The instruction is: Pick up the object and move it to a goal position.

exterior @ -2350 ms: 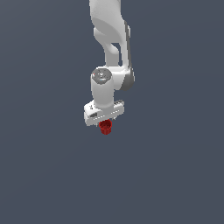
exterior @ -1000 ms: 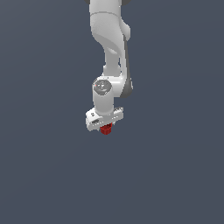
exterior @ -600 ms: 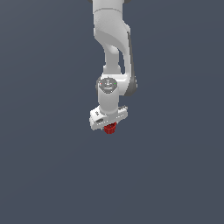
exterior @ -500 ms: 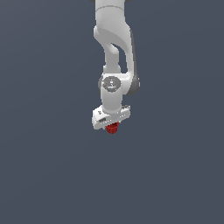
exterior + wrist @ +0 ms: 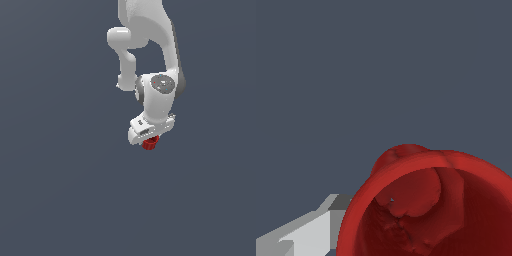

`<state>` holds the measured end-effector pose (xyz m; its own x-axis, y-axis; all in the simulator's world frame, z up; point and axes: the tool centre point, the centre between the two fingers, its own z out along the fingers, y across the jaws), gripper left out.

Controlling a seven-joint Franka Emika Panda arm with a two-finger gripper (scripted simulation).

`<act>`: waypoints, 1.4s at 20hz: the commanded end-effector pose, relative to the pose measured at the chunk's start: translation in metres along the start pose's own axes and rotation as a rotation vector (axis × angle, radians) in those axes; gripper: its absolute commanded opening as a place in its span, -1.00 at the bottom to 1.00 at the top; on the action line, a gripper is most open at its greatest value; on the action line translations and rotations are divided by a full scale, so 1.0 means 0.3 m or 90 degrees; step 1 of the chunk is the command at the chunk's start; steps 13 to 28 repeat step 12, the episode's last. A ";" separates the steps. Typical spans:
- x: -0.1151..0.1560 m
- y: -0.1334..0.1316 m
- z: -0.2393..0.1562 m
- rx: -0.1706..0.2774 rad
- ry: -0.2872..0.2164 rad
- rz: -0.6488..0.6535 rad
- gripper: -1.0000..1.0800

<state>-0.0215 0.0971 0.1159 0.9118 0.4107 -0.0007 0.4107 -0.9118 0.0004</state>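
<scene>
You see the red object (image 5: pixel 149 144) directly beneath the white gripper (image 5: pixel 150 140), its fingers (image 5: pixel 311 230) clamped on it, open rim filling the lower right of the wrist view against plain grey background.

This is a computer-made place, not a real room. All around the white robot arm (image 5: pixel 150 60) there is only flat, dark grey-blue colour.

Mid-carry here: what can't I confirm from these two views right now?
- Fingertips: in the exterior view the gripper body hides them; the wrist view shows one grey finger, cut off by the frame edge.
- Red object: tiny in the exterior view; in the wrist view cropped by the frame.
- Goal position: no marker shows in either view.
- Any support surface: only flat grey background.
</scene>
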 end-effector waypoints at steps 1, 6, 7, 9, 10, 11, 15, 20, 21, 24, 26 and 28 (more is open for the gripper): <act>0.041 -0.063 -0.042 0.000 0.001 0.001 -1.00; 0.097 -0.144 -0.091 0.000 0.000 0.001 -1.00; 0.104 -0.153 -0.096 0.000 0.000 0.001 -1.00; 0.114 -0.163 -0.103 0.000 0.000 0.001 -1.00; 0.117 -0.166 -0.105 0.000 0.000 0.001 -1.00; 0.118 -0.167 -0.106 0.000 0.000 0.001 -1.00; 0.118 -0.167 -0.106 0.000 0.000 0.001 -1.00; 0.118 -0.167 -0.106 0.000 0.000 0.001 -1.00; 0.118 -0.167 -0.106 0.000 0.000 0.001 -1.00; 0.118 -0.167 -0.106 0.000 0.000 0.001 -1.00; 0.118 -0.167 -0.106 0.000 0.000 0.001 -1.00; 0.118 -0.167 -0.106 0.000 0.000 0.001 -1.00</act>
